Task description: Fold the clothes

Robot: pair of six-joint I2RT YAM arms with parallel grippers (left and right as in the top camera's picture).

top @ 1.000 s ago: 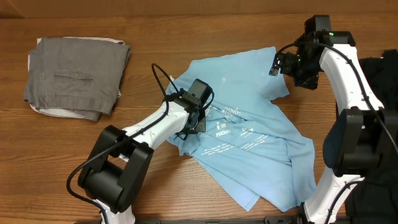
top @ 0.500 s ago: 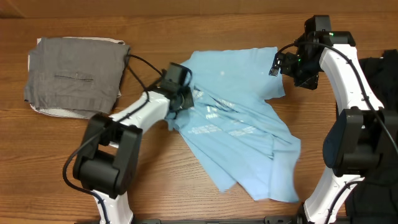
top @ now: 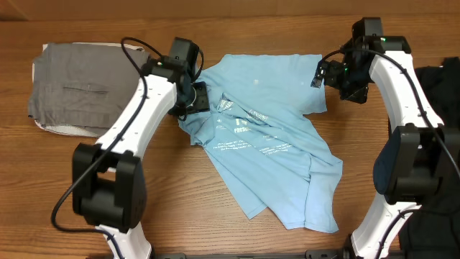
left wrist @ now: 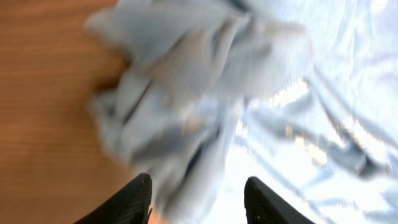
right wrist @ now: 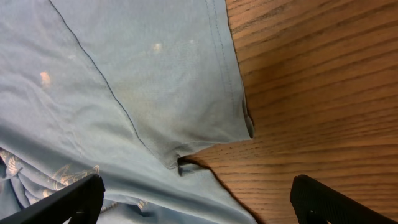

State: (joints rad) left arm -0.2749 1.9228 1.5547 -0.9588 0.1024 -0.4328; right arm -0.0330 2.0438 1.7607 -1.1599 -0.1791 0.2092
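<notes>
The clothes, a light blue T-shirt (top: 266, 137), lie crumpled across the middle of the table with small white print facing up. My left gripper (top: 195, 97) is at the shirt's back left edge. In the left wrist view its fingers (left wrist: 140, 199) stand apart, with a blurred bunch of blue cloth (left wrist: 186, 106) lying loose between and ahead of them. My right gripper (top: 323, 74) hovers wide open over the shirt's back right sleeve (right wrist: 186, 93), and its jaws straddle the hem and bare wood without touching either.
A folded grey garment (top: 86, 86) on white cloth lies at the back left. Something dark (top: 444, 93) stands at the right edge behind the right arm. Bare wood (top: 215, 223) runs along the table's front, and the left arm's cable (top: 136, 44) loops above the grey pile.
My left gripper has swung back and to the left, dragging the shirt's edge with it, and its jaws have come apart. The shirt has shifted left. The right arm has not moved.
</notes>
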